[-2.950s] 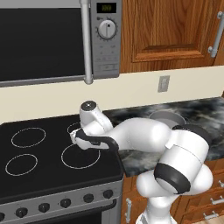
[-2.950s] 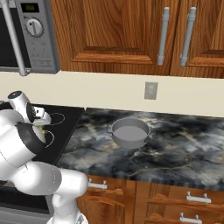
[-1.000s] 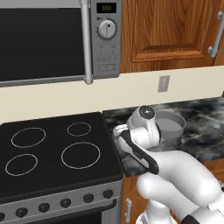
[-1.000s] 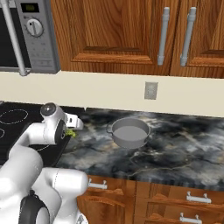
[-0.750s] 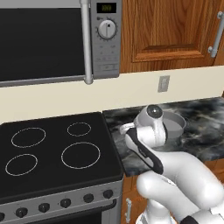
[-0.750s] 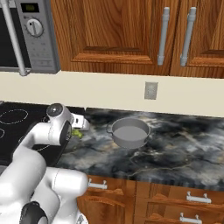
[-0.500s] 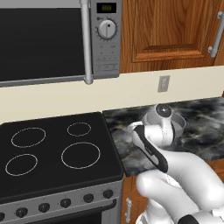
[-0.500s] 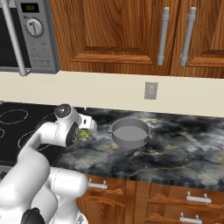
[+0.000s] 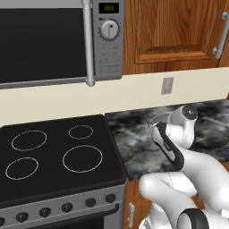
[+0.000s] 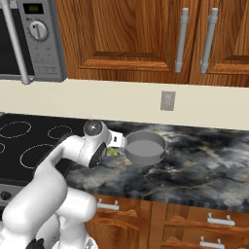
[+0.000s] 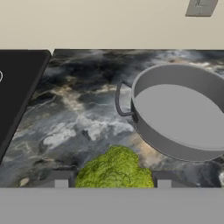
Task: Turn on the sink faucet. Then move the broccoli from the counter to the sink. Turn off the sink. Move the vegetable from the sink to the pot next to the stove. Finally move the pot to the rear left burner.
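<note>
While the broccoli (image 11: 114,168) is carried toward the pot (image 11: 181,109), this looks like the sink-to-pot step.

Jaws sit part open with the broccoli wedged between the two fingertips (image 11: 60,179), so I read it as gripped, not loose. From the right base view the gripper (image 10: 114,146) hangs just left of the pot, green showing under the wrist, above the counter (image 10: 194,165). Pot stands on the counter right of the stove (image 9: 58,156), well off any burner; inside shows flat grey, nothing in it that I can see. Next move, my guess: shift right until the broccoli is over the pot's mouth, clear the near rim and side handle (image 11: 121,99), lower, then let go. Risk: clipping the rim and nudging the pot.
</note>
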{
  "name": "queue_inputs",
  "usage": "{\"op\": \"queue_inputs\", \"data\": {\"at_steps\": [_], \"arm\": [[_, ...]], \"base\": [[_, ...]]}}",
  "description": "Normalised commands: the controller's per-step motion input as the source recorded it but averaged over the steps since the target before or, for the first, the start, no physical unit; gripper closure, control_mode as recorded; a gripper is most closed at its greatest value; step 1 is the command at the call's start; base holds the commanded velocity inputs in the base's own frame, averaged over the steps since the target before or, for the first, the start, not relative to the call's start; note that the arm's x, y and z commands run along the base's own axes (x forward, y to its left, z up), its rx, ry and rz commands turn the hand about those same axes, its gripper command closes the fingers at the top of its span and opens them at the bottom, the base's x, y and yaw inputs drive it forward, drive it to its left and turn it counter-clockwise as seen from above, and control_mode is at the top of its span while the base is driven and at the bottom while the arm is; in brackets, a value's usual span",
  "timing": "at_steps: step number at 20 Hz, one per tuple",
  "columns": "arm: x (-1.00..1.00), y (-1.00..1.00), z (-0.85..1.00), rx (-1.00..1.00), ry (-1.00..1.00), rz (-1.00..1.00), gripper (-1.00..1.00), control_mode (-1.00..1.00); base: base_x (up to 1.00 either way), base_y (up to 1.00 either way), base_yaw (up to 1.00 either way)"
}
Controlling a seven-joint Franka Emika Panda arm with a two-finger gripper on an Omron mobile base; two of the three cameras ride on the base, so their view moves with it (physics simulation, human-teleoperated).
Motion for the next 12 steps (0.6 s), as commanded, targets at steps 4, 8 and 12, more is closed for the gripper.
{"op": "queue_inputs", "data": {"at_steps": [4, 8, 12], "arm": [[0.00, -0.71, 0.06, 0.01, 0.00, -0.01, 1.00, -1.00], [0.12, -0.58, 0.02, 0.01, 0.00, 0.00, 1.00, -1.00], [0.35, -0.31, -0.04, 0.00, 0.00, 0.00, 1.00, -1.00]], "base": [[0.00, 0.00, 0.00], [0.00, 0.00, 0.00], [0.00, 0.00, 0.00]]}}
